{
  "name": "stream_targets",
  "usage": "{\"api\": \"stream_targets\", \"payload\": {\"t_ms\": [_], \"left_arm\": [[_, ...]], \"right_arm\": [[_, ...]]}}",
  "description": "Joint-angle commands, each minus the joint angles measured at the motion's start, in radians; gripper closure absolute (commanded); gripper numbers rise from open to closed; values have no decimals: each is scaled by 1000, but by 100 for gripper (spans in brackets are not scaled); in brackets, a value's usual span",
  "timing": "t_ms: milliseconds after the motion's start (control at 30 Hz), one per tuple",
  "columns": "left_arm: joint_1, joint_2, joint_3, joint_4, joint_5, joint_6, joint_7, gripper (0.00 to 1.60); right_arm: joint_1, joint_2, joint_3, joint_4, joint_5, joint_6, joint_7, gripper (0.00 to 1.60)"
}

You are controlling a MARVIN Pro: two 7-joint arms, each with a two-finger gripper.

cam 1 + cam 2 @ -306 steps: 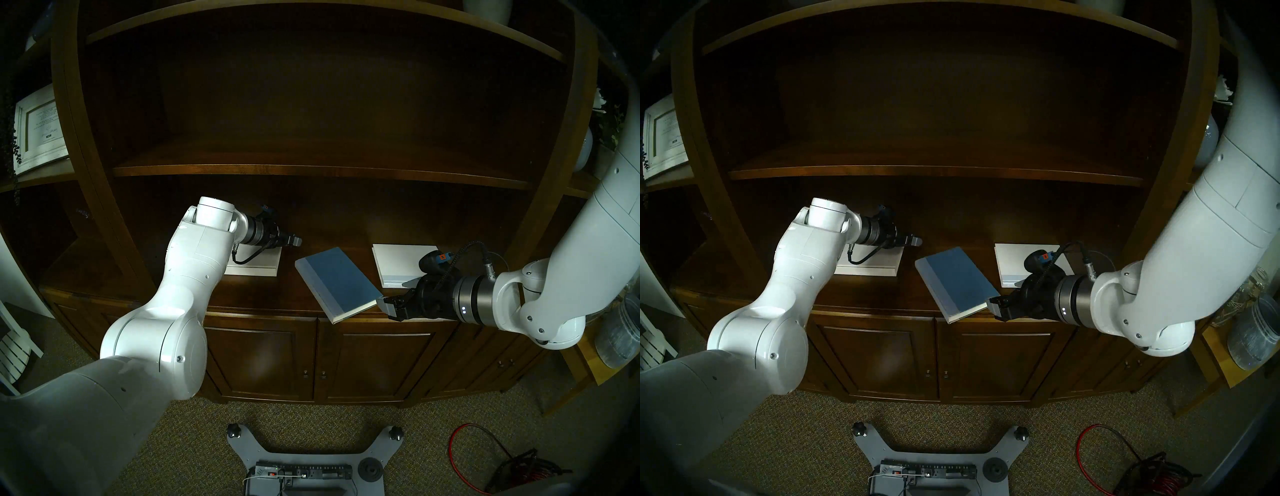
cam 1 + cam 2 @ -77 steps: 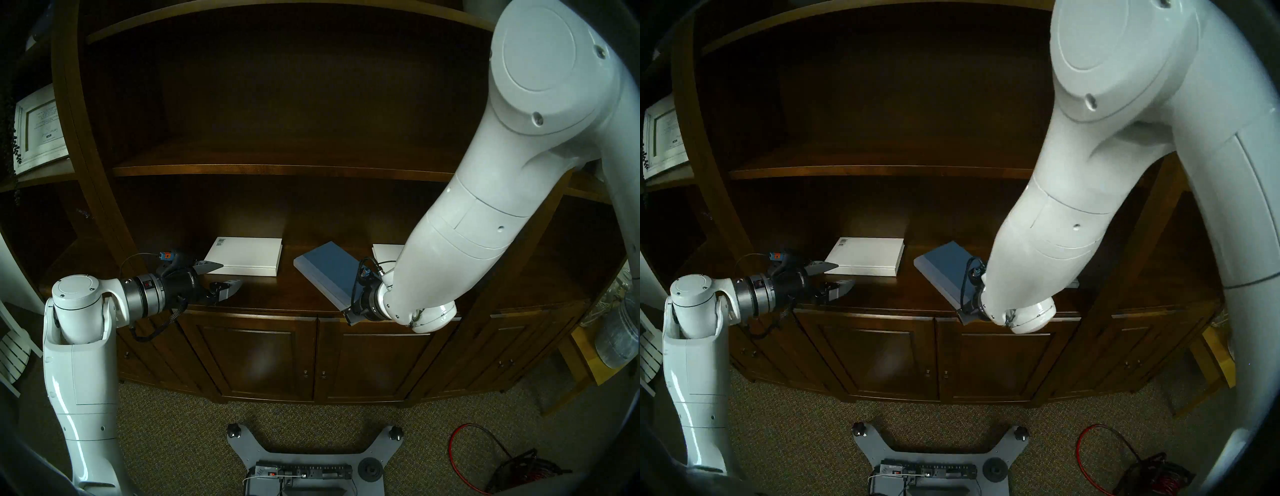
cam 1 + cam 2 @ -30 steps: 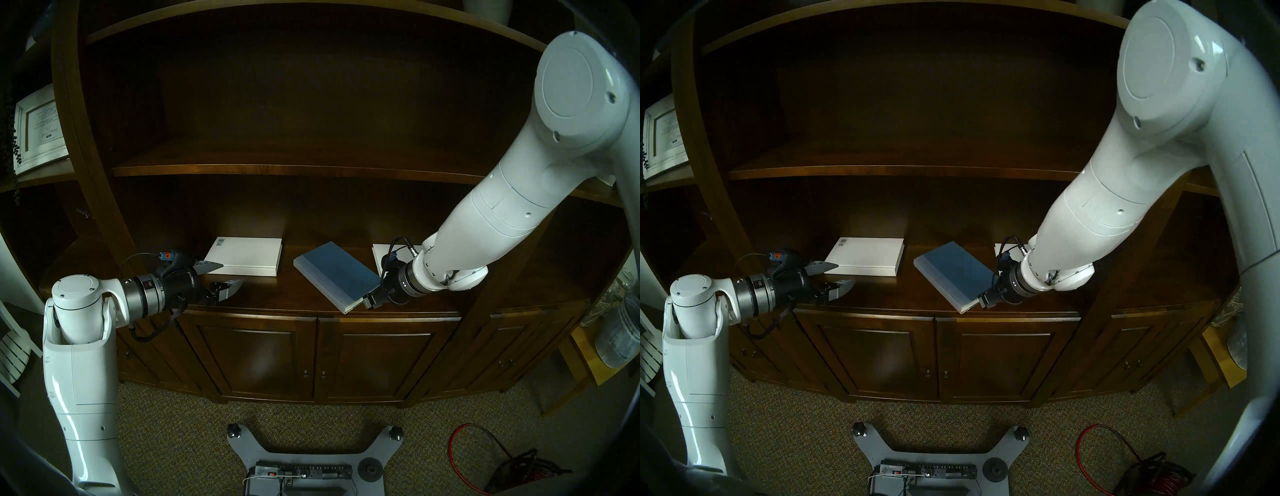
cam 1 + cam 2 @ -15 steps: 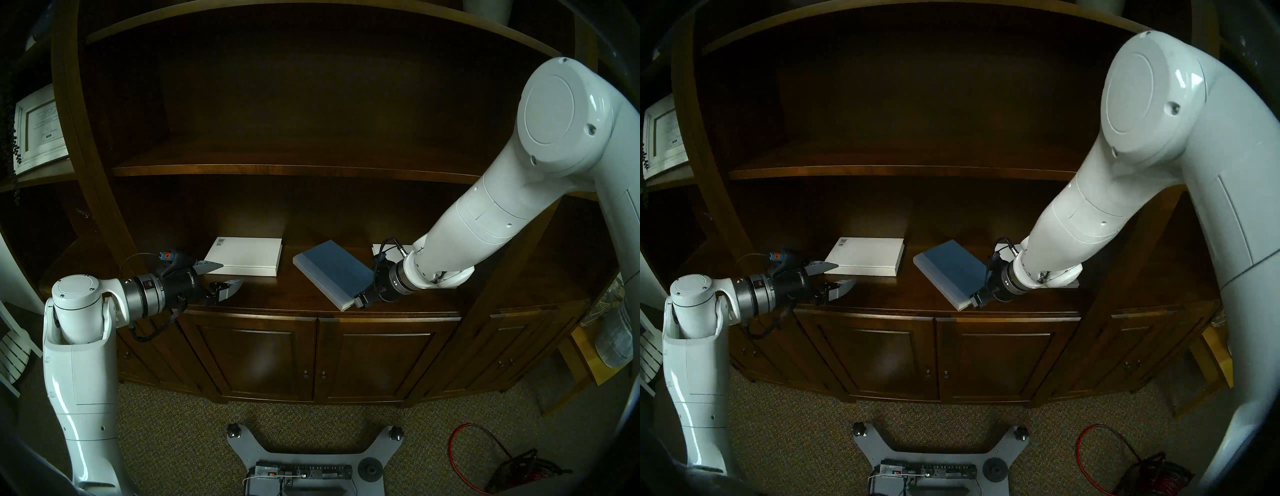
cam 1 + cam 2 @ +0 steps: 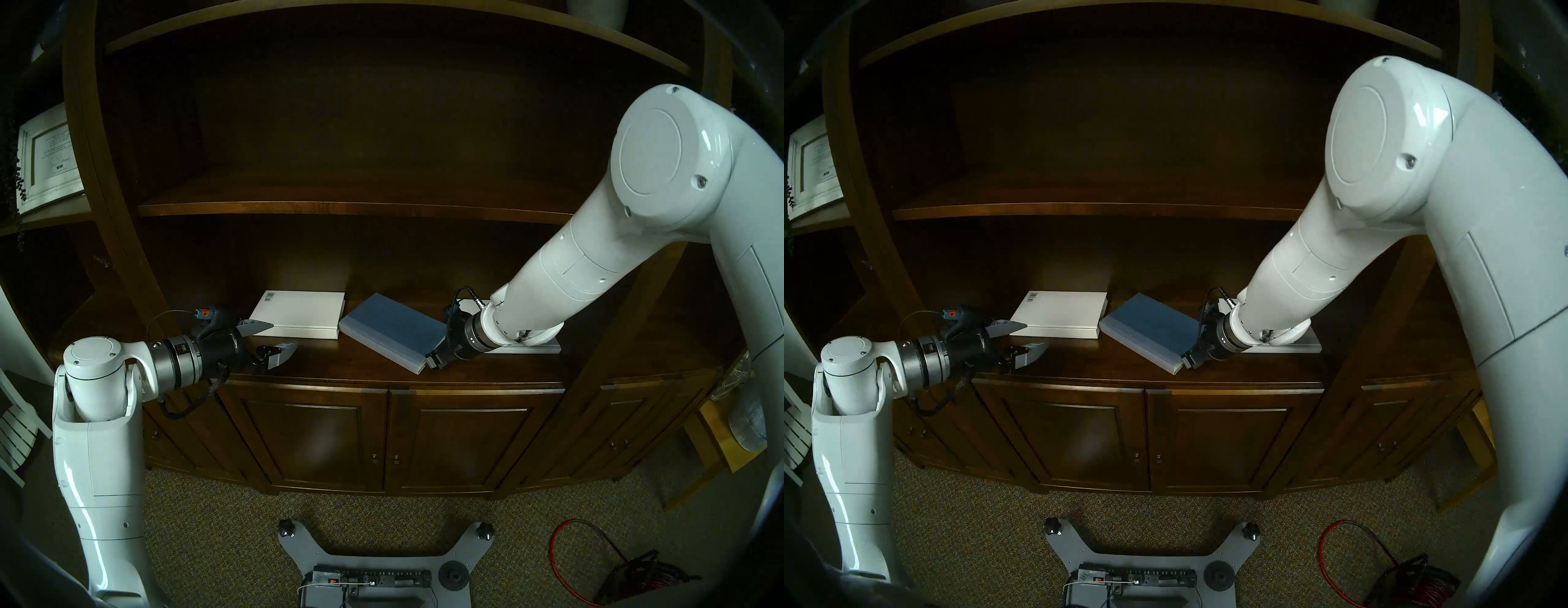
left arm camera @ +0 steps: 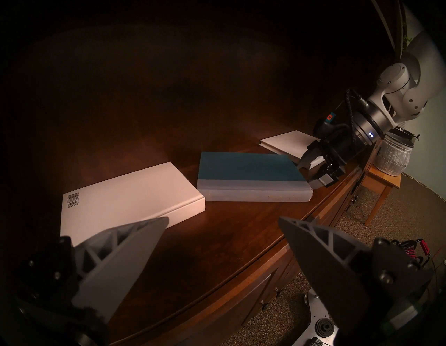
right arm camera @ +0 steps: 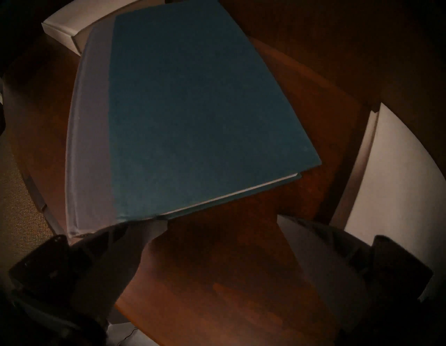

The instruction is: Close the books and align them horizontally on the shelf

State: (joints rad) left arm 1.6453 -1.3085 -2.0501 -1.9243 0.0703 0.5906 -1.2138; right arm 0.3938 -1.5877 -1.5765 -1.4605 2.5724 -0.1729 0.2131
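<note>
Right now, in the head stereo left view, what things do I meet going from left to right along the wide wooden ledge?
left gripper → white book with barcode → blue book → right gripper → white book under the right arm

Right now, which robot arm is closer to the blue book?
The right one. The right tool is open, one finger against the blue book at its near right corner. The left tool waits open further left, past the white barcode book.
</note>
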Motion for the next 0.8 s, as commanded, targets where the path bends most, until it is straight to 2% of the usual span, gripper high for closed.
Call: {"api": "stream_targets", "payload": {"t_ms": [0,133,267,433,767], "left_arm": [[-26,-3,-2,-20,-9,0,3,0],[-26,-3,-2,-20,-9,0,3,0],[-25,-2,-2,-19,-9,-1,3,0],[-23,0,-1,-18,-8,-2,2,0],[-21,2,-1,-16,-6,-3,1,0]], "right_arm": [[17,-22,5,17,7,-48,-66,0],[51,-39,-10,-47,4,-58,-118,0],[126,-25,-29,-150,-7,-74,-121,0],[170,-12,-51,-231,-16,-115,-101,0],[246,-21,7,-338,-42,-214,-47,0]]}}
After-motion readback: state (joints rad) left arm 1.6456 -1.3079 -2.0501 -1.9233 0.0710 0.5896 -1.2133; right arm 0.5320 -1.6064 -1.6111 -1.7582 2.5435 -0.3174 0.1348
